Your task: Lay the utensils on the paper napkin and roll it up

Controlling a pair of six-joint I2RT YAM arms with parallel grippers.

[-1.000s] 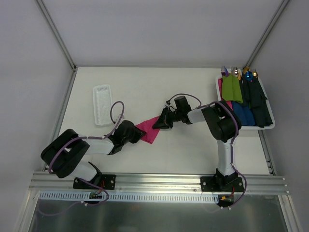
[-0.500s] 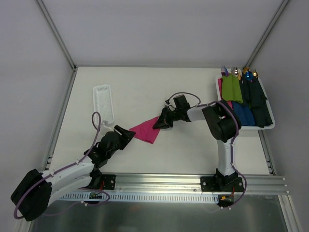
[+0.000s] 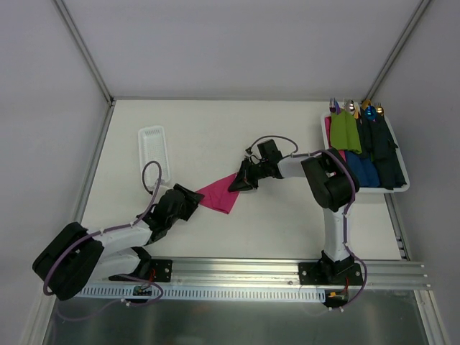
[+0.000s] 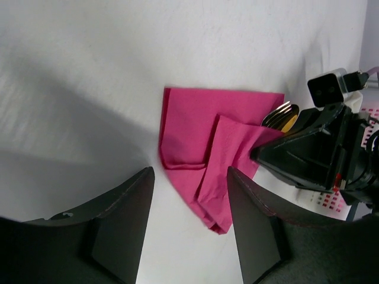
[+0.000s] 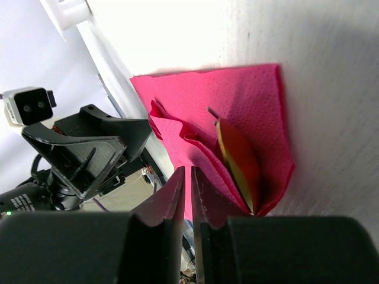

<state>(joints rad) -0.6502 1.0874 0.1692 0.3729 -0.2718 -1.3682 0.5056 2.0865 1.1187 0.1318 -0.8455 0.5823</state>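
White tabletop [image 3: 215,129], pale walls [image 3: 237,43]; right gripper [image 3: 235,183] tight on pink napkin [image 3: 219,195], left gripper [image 3: 192,201] wide, empty.

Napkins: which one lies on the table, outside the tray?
The pink napkin mid-table, partly folded over gold cutlery; the green napkins and blue napkins sit in the tray.

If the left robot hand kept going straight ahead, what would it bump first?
Probably the paper napkin, lying just ahead of the open left gripper. The right gripper sits beyond it, at the napkin's far edge; exact depth is unclear.
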